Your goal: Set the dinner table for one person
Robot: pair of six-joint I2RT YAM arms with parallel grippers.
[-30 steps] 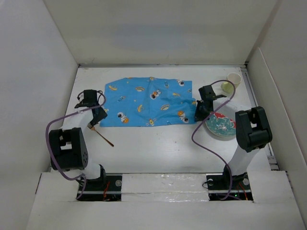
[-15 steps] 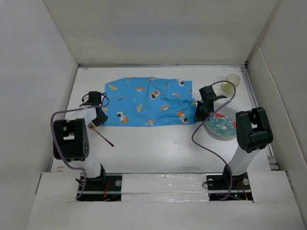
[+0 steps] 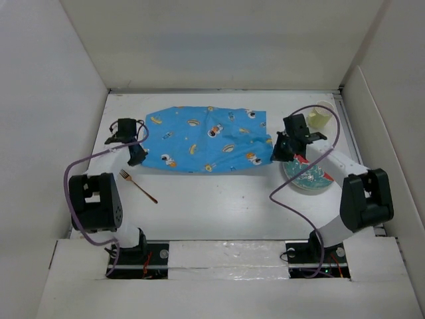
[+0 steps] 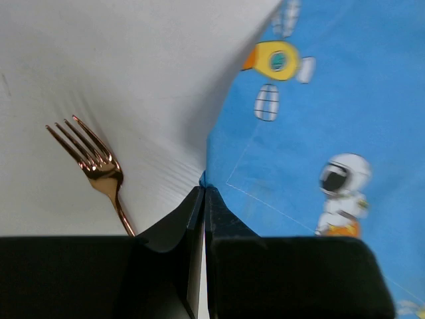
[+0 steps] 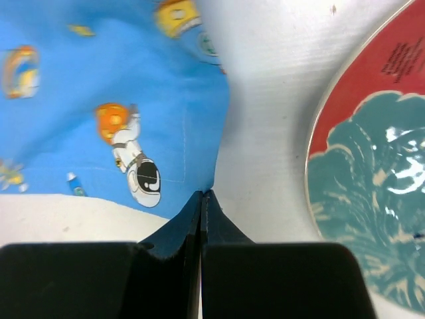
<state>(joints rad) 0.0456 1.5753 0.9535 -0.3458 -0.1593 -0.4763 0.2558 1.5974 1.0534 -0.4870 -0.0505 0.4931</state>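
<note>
We see the left end effector [image 4: 204, 189] closed on the near left corner of the blue cloth [image 3: 206, 138], and the right end effector [image 5: 202, 194] closed on its near right corner. The cloth is spread on the worktop [image 3: 219, 209], toward the far side. Its long axis runs left to right, so it stretches between the two arms, each holding the corner on its own side. We judge that both must pull together, in one direction. The fork [image 3: 137, 187] lies near the left arm, and the plate [image 3: 309, 178] just beside the right one.
</note>
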